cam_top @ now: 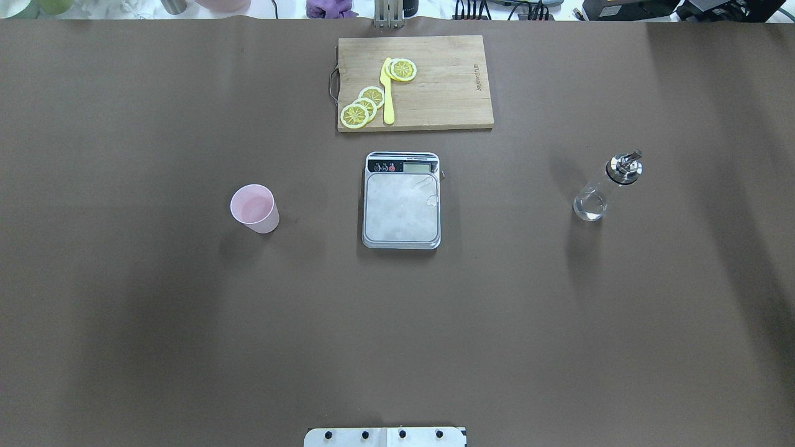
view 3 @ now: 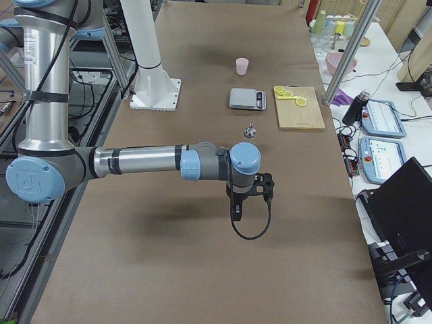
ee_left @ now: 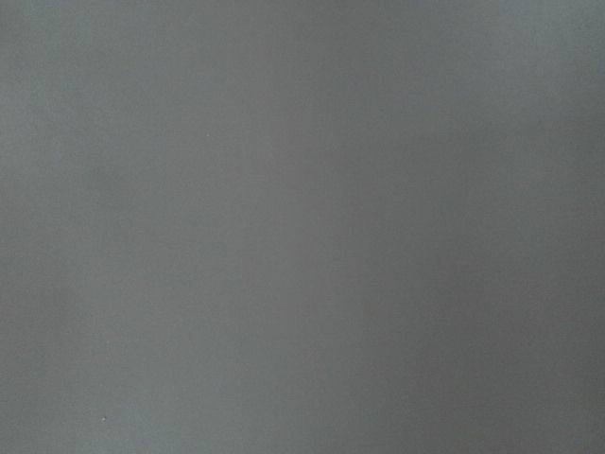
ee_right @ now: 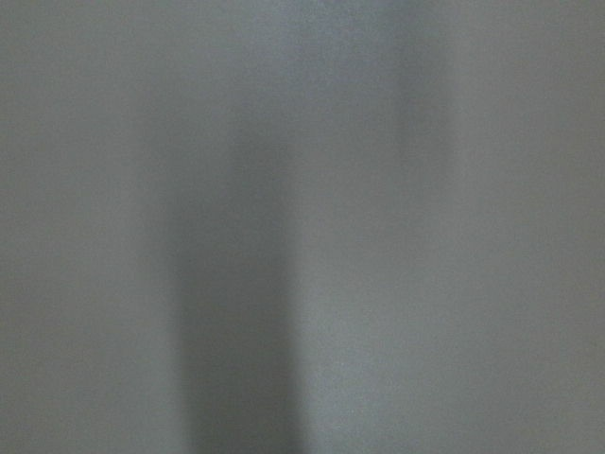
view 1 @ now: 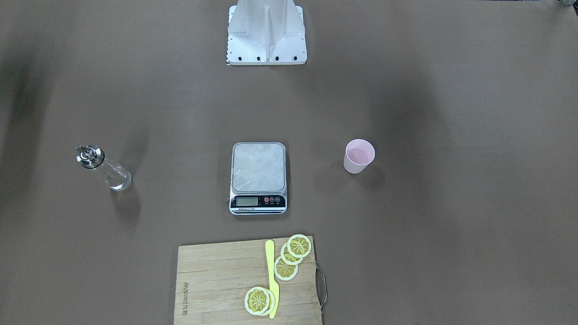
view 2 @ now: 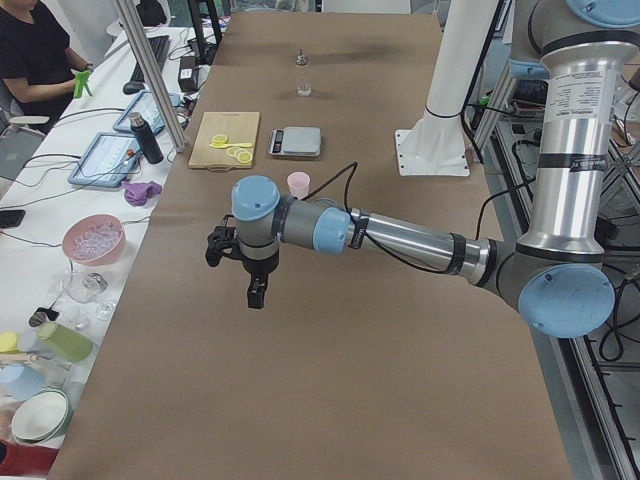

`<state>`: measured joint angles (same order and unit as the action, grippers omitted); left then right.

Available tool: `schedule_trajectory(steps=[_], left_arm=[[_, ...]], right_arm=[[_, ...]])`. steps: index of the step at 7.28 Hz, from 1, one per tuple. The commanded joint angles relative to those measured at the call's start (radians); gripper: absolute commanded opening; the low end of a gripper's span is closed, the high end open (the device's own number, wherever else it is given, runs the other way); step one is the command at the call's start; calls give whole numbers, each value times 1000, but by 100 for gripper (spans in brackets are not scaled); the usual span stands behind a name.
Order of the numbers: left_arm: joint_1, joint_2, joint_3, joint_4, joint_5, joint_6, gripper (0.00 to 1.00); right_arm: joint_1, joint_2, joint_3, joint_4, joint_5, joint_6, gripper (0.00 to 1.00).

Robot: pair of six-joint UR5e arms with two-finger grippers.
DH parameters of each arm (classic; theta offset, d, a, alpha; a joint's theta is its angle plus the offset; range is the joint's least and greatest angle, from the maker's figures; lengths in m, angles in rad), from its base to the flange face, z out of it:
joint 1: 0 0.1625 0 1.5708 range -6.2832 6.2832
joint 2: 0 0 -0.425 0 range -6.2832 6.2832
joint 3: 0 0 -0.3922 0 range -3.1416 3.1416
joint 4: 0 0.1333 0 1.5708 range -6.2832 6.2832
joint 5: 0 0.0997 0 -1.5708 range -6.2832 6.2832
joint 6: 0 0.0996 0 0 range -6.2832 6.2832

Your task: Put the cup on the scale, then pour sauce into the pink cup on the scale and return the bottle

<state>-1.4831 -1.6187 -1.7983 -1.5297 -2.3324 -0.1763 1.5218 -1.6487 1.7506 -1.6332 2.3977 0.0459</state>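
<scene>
The cup (cam_top: 254, 208) stands upright on the desk (cam_top: 124, 323), on the robot's left of the scale (cam_top: 402, 208) and well apart from it. The scale's platform is bare. The bottle (cam_top: 605, 186) stands well off on the other side. The left fingers (view 2: 257, 291) and right fingers (view 3: 235, 213) hang over bare desk, holding neither; how far open they are I cannot tell. The cup likely comes first: grip its wall, keep it upright, and set it mid-platform, clear of the display.
</scene>
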Motion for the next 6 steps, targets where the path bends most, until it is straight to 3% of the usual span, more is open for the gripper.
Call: schedule_trajectory(steps=[1, 4, 6], left_arm=[[88, -73, -81, 54, -55, -271, 98], [289, -162, -125, -36, -51, -709, 98], [450, -179, -113, -203, 83, -961, 98]], right_arm=[[0, 6, 4, -1, 1, 18, 100], [0, 12, 12, -1, 12, 20, 100], [0, 15, 12, -1, 14, 20, 100]])
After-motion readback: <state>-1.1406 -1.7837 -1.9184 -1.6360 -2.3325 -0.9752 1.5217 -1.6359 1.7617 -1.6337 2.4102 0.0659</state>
